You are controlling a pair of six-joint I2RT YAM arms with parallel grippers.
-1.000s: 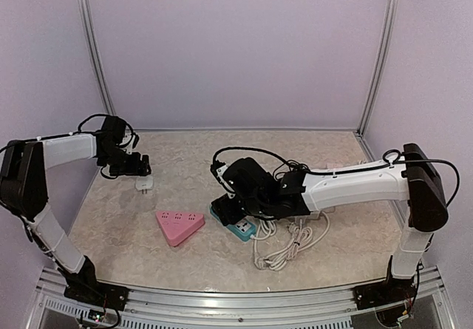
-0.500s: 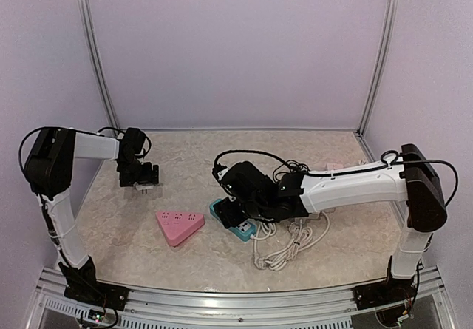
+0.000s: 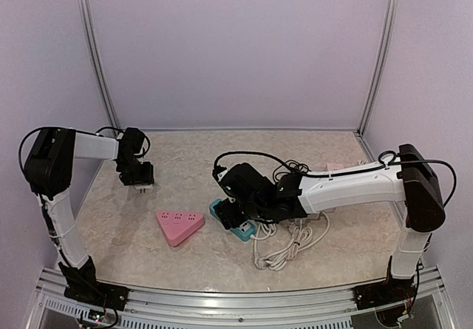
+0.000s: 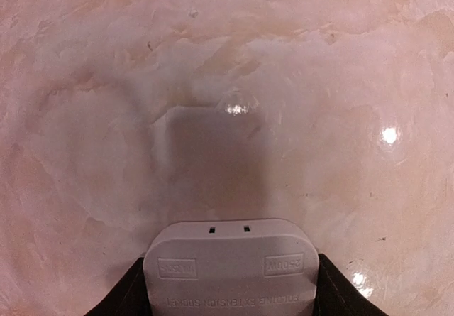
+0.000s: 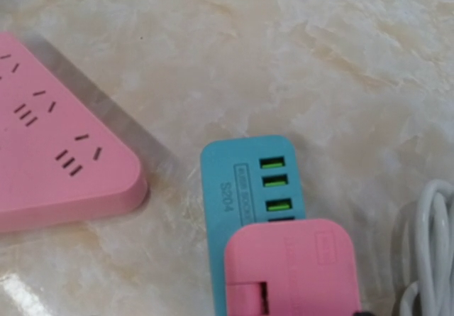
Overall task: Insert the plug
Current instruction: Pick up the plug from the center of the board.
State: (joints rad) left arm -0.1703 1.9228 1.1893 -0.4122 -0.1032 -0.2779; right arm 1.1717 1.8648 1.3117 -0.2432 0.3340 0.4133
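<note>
Left gripper (image 3: 139, 175) jaws clamped on white plug (image 4: 230, 266), held above desk (image 3: 310, 151), well apart from pink triangular socket (image 3: 179, 225); pins hidden, so a misaligned descent may just shove the loose socket; right gripper (image 3: 240, 212) over teal strip (image 5: 241, 177), jaw state can't tell.

Teal strip (image 5: 230, 188), white plug (image 4: 230, 266), pink plug (image 5: 287, 266), marbled table (image 5: 319, 60).

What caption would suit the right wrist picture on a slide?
Pink rectangular plug covering part of a teal power strip, beside a pink triangular socket block.
</note>
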